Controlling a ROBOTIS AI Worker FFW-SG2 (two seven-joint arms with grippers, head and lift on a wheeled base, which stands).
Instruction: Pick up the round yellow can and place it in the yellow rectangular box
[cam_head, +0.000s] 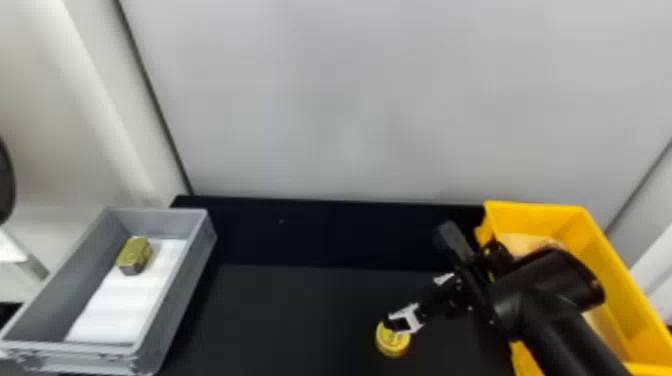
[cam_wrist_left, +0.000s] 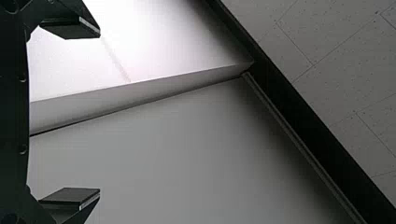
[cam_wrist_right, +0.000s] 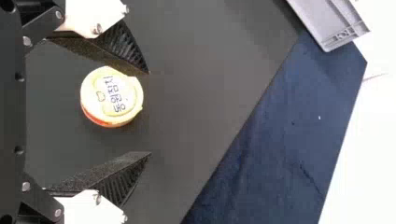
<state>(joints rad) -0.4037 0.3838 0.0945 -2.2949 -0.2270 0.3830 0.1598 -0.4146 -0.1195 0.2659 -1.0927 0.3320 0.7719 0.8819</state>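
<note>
The round yellow can (cam_head: 393, 342) stands on the black table, near the front and right of the middle. My right gripper (cam_head: 417, 300) is over it, one finger partly covering its edge. In the right wrist view the can (cam_wrist_right: 112, 97) lies between the spread fingers of my right gripper (cam_wrist_right: 149, 113), nearer to one finger, with a gap to the other. The yellow rectangular box (cam_head: 615, 280) is at the right, partly behind my right arm. My left gripper (cam_wrist_left: 100, 112) is open with nothing between its fingers, beside a pale wall.
A grey tray (cam_head: 187, 290) stands at the left, holding a white sheet (cam_head: 120, 305) and a small olive-gold block (cam_head: 134, 255). A light grey panel (cam_head: 350, 100) rises behind the table. Something brownish lies inside the yellow box.
</note>
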